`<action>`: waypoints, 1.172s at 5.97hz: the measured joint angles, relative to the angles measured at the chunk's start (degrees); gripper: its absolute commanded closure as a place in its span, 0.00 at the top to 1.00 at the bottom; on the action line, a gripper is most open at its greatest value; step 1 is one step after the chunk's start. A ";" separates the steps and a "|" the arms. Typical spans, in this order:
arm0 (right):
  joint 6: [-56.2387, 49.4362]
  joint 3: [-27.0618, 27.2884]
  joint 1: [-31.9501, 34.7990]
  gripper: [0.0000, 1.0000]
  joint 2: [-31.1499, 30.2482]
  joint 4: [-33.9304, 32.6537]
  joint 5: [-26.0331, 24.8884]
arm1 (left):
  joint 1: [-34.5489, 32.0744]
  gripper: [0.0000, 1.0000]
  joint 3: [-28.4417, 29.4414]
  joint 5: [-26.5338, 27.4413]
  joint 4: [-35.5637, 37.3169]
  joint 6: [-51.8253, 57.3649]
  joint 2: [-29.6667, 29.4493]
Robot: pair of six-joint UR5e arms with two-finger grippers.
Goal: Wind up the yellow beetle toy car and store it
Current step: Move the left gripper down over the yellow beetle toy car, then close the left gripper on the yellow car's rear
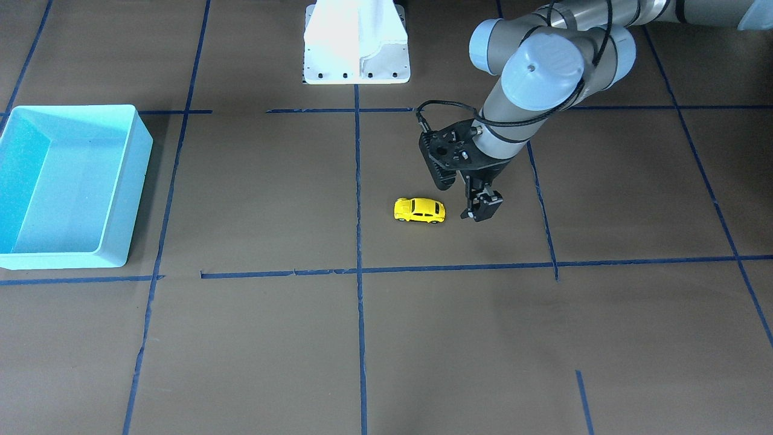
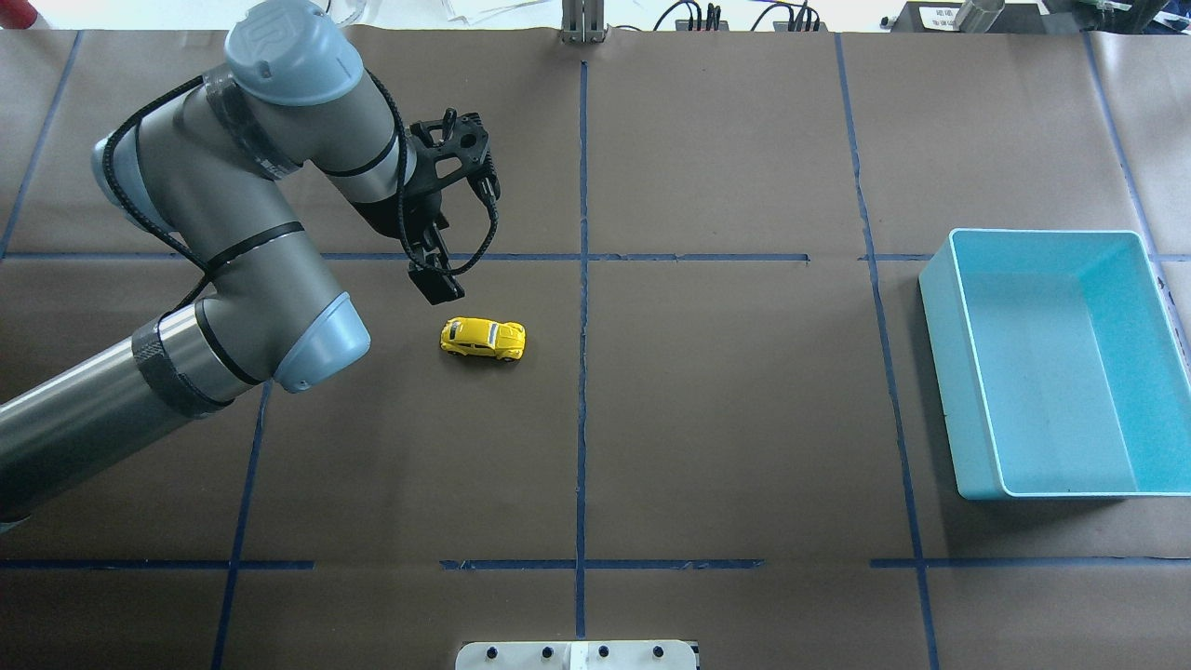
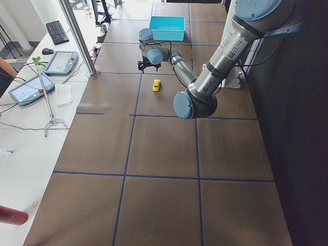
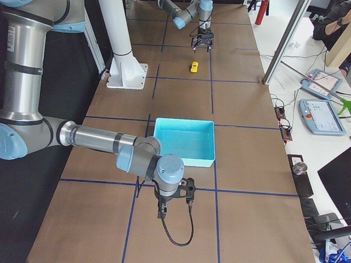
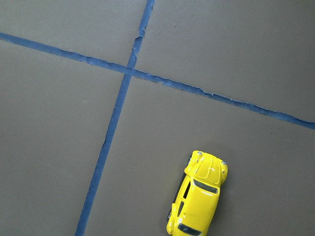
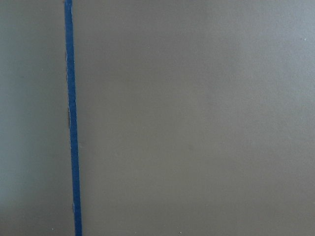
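The yellow beetle toy car (image 1: 420,209) stands on its wheels on the brown table near the middle; it also shows in the overhead view (image 2: 483,338) and at the bottom of the left wrist view (image 5: 198,201). My left gripper (image 1: 480,207) hangs just above the table beside the car, a short gap from its end, fingers apart and empty (image 2: 435,283). My right gripper (image 4: 161,213) shows only in the exterior right view, low over the table on the near side of the bin; I cannot tell whether it is open or shut.
An empty light blue bin (image 2: 940,372) (image 1: 139,181) stands on the robot's right side of the table, far from the car. Blue tape lines (image 2: 582,372) divide the table into squares. The white robot base (image 1: 356,42) stands at the table's edge.
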 measured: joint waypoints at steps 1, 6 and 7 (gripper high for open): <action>0.00 -0.05 -0.01 1.00 -0.03 0.00 -0.03 | 0.84 1.00 1.63 0.56 -2.56 2.19 -0.04; 0.00 -0.94 0.03 1.00 -0.09 0.00 -0.01 | 3.55 1.00 3.60 0.52 -0.85 9.84 1.51; 0.00 -0.94 0.00 1.00 -0.09 0.00 0.03 | 3.91 1.00 3.75 0.78 -0.81 9.93 1.79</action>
